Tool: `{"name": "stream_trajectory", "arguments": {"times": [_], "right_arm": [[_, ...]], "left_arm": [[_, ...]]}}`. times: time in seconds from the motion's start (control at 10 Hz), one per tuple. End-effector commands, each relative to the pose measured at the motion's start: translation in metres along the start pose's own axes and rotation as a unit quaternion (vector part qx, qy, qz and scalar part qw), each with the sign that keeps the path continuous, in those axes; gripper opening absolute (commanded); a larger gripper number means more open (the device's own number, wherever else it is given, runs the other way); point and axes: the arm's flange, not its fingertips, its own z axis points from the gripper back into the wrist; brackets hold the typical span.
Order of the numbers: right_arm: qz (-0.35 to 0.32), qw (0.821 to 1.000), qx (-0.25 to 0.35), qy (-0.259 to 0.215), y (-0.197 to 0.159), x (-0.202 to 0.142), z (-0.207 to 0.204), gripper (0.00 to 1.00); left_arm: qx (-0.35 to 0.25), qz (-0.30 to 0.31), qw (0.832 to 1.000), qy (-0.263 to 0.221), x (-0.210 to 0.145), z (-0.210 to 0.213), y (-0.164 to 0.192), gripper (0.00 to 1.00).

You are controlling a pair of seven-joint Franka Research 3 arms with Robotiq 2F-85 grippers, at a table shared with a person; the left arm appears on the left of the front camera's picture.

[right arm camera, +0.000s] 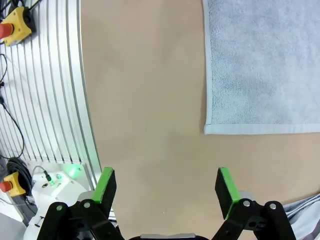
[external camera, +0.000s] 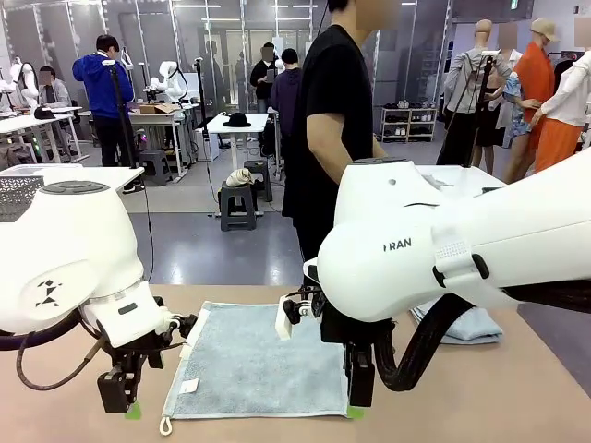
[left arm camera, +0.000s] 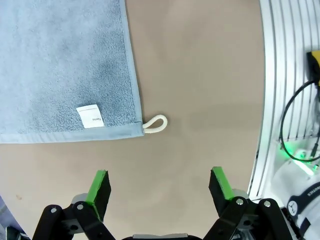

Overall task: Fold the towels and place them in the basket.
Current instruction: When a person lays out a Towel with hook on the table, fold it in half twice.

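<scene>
A light blue-grey towel (external camera: 254, 365) lies flat and unfolded on the tan table between my two grippers. Its white loop (left arm camera: 156, 123) and white label (left arm camera: 90, 116) are at the near left corner. My left gripper (external camera: 125, 401) (left arm camera: 160, 182) hovers open over bare table just short of that loop. Beside the near right corner, which shows in the right wrist view (right arm camera: 207, 129), my right gripper (external camera: 358, 406) (right arm camera: 167, 187) is also open and holds nothing. More light blue towel (external camera: 471, 325) lies at the right, partly behind my right arm. The dark mesh basket (external camera: 17, 196) shows at the far left edge.
A person in a black shirt (external camera: 332, 120) stands at the far side of the table. The ribbed aluminium table edge (left arm camera: 285, 75) (right arm camera: 50, 75) with cables runs close to both grippers. A yellow emergency stop box (right arm camera: 15, 27) sits on it.
</scene>
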Motion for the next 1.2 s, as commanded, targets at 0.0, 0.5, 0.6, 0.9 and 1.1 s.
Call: {"name": "stream_trajectory", "arguments": {"times": [0.0, 0.5, 0.6, 0.9, 1.1], "right_arm": [[0.003, 1.0, 0.0, 0.001, 0.002, 0.001, 0.0, 1.0], [-0.003, 0.999, -0.026, -0.026, -0.002, -0.002, -0.03, 1.0], [-0.004, 1.0, -0.018, -0.025, -0.005, -0.001, -0.039, 1.0], [0.001, 1.0, -0.016, -0.012, -0.01, -0.004, -0.062, 1.0], [0.004, 1.0, -0.019, -0.016, -0.015, -0.004, -0.075, 1.0]], "left_arm": [[0.001, -0.001, 1.0, 0.0, 0.0, 0.002, -0.001, 1.0], [0.02, 0.035, 0.999, -0.003, 0.004, -0.028, -0.003, 1.0], [0.011, 0.038, 0.999, -0.004, 0.003, -0.036, -0.002, 1.0], [-0.012, 0.042, 0.999, -0.004, -0.001, -0.059, 0.004, 1.0], [-0.018, 0.041, 0.999, -0.021, -0.003, -0.076, 0.008, 1.0]]}}
